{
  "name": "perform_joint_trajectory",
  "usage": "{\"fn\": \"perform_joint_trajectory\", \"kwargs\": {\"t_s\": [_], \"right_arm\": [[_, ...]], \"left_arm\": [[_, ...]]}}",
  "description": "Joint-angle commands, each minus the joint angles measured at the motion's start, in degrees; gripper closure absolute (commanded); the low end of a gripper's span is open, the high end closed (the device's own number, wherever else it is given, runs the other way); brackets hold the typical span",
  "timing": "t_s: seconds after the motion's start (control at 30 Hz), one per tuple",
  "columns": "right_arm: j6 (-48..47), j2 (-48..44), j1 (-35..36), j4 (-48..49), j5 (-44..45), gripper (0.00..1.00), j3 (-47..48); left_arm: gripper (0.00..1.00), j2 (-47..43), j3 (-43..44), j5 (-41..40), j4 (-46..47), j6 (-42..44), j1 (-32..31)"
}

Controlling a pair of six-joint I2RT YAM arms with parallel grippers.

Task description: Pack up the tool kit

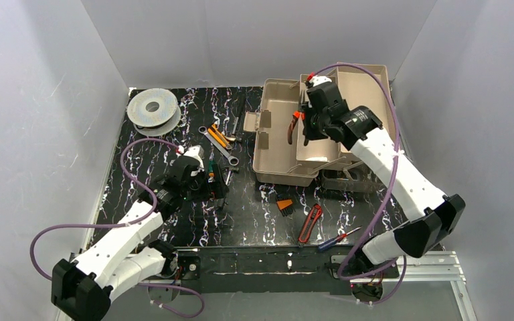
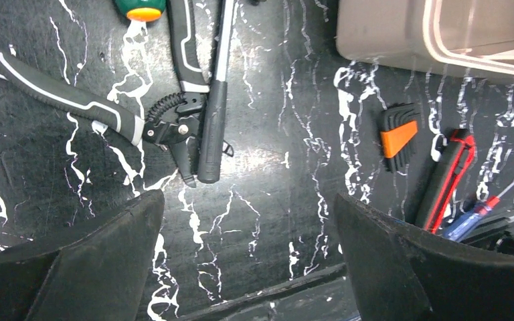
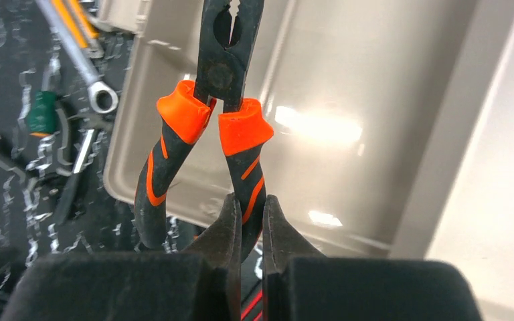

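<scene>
The tool kit is a big beige box standing open at the back right of the mat, its empty bottom filling the right wrist view. My right gripper hangs over it, shut on one handle of the black-and-orange pliers, whose nose points away from me above the box. My left gripper hovers low over the mat at centre left, open with nothing between its fingers. Black spring pliers and a black-handled tool lie just beyond its fingertips.
A grey wire spool sits at the back left. A wrench lies left of the box. An orange hex-key set, a red utility knife and a blue screwdriver lie near the front edge. A green-handled screwdriver lies by the black pliers.
</scene>
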Motion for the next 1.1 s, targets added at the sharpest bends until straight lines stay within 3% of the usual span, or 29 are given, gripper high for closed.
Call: {"fn": "perform_joint_trajectory", "kwargs": {"t_s": [0.0, 0.3, 0.33, 0.47, 0.67, 0.9, 1.07], "right_arm": [[-5.69, 2.29, -4.33, -3.86, 0.58, 0.99, 4.13], [-10.48, 8.5, -8.79, -11.09, 7.12, 0.99, 8.24], [-10.55, 9.31, -8.79, -11.5, 7.08, 0.95, 8.81], [-9.16, 11.84, -8.8, -12.95, 6.42, 0.64, 11.07], [-8.39, 9.77, -8.78, -11.79, 2.07, 0.48, 12.69], [-7.6, 0.53, -8.79, -5.75, -10.18, 0.47, 5.68], [-5.94, -5.26, -8.8, -1.51, -13.65, 0.46, -1.06]], "left_arm": [[0.02, 1.51, -2.5, -1.57, 2.97, 0.34, 0.13], [0.04, 3.78, -4.5, -2.38, 6.29, 1.39, -0.12], [0.04, 3.94, -4.54, -2.65, 6.6, 1.58, -0.13], [0.05, 5.51, -4.91, -6.28, 9.11, 3.12, -0.13], [0.1, 10.85, -3.11, -9.75, 10.59, 5.55, -0.14], [0.28, 16.69, -1.7, -6.5, 11.15, 7.97, -0.64], [0.38, 18.6, -1.49, -6.12, 10.63, 9.11, -2.31]]}}
